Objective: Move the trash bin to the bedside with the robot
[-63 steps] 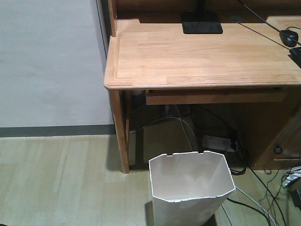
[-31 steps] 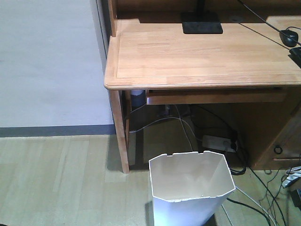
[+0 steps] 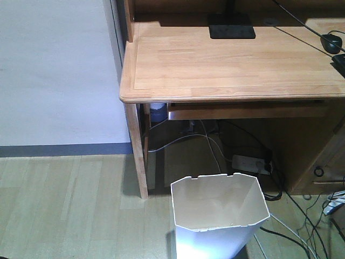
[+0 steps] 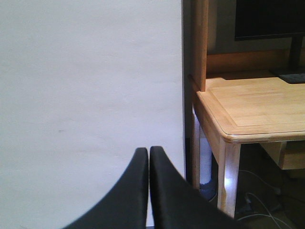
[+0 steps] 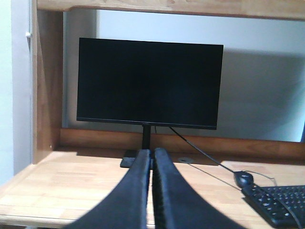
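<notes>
Where the front view looks down, the trash bin stands upright on the wooden floor, just in front of the counter and near its left leg. From the left wrist, the left fingers are pressed together with nothing between them, facing a white wall beside the counter's corner. From the right wrist, the right fingers are likewise closed and empty, pointing over the counter at a dark monitor; a keyboard lies at right.

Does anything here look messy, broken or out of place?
Nothing looks spilled or broken; the bin stands upright and empty. The one untidy spot is under the desk: a power strip and loose cables sprawl on the floor, some running right beside the bin.
</notes>
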### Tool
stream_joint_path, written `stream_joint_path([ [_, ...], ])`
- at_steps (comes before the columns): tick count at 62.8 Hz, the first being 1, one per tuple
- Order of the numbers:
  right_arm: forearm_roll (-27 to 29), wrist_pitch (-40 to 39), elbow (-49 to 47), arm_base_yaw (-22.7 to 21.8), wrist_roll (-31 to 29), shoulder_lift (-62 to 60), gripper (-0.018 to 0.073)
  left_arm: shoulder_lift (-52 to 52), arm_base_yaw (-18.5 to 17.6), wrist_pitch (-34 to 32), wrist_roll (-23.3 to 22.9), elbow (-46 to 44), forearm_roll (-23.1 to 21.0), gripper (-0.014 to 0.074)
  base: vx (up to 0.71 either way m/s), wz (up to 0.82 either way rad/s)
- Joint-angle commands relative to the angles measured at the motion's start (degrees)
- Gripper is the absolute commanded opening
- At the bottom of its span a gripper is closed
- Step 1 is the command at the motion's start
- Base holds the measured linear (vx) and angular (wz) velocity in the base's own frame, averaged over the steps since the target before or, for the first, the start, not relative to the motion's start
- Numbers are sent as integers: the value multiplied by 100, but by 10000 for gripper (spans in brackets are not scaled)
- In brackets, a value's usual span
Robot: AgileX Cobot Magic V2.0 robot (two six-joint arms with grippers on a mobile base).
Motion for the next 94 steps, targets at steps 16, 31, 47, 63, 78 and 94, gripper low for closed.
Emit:
stream_joint_path([
  [16,-108,1148,-1841,-3,-122,2572,-9,-31,-1,-418,-25,-138,-8,-6,0,0],
  [31,-60,1447,-1972,-3,-83,3516,-9,-31,-1,-418,-25,-138,-8,-6,0,0],
  [47,-113,1504,-1972,-3,-79,3815,33,-31,-1,-418,-25,-138,-8,-6,0,0],
  [63,-147,1548,-1978,-3,-64,3815,338,-31,-1,-418,-25,-138,-8,-6,0,0],
  [78,-117,1514,-1978,-3,-70,3815,591,-31,-1,-418,-25,-138,-8,-6,0,0],
  [94,0,1569,-2477,-3,22,4100,585,-31,-1,-418,-25,-138,-8,-6,0,0],
])
